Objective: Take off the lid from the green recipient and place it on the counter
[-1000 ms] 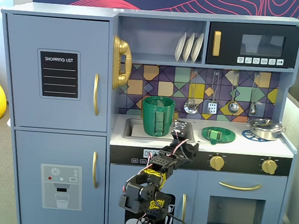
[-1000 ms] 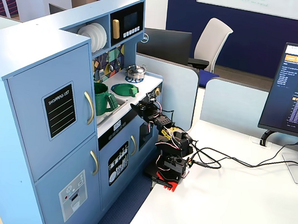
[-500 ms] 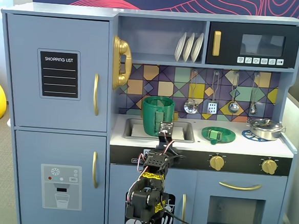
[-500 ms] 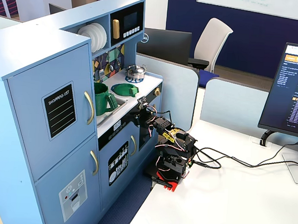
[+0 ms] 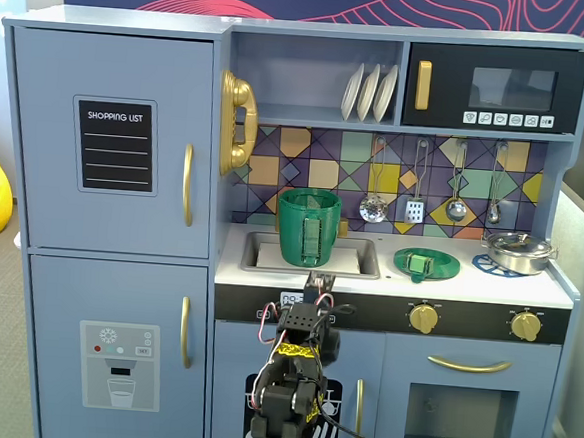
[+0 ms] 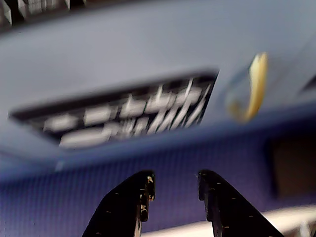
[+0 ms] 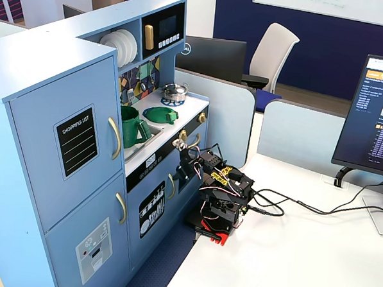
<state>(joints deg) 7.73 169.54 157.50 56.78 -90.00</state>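
Note:
The green recipient (image 5: 307, 227) (image 7: 131, 126) stands uncovered in the sink, its strap handle facing out. Its flat green lid (image 5: 426, 263) (image 7: 159, 114) lies on the white counter (image 5: 488, 285) (image 7: 182, 107), to the right of the sink in a fixed view, with nothing gripping it. My gripper (image 5: 318, 281) (image 7: 191, 156) (image 6: 175, 178) hangs in front of the kitchen's front edge, below counter height. It is open and holds nothing. The blurred wrist view shows the blue cabinet front past the black fingertips (image 6: 146, 183).
A silver pot (image 5: 518, 250) (image 7: 175, 90) sits on the far burner. A gold door handle (image 6: 254, 86) and a dark sticker panel (image 6: 123, 118) face the gripper. Cables (image 7: 284, 206) trail over the white desk behind the arm base (image 7: 216, 215).
The arm has folded back and down from the counter edge toward its base. The open gripper swung left and dropped below the counter. The lid and the recipient stayed put.

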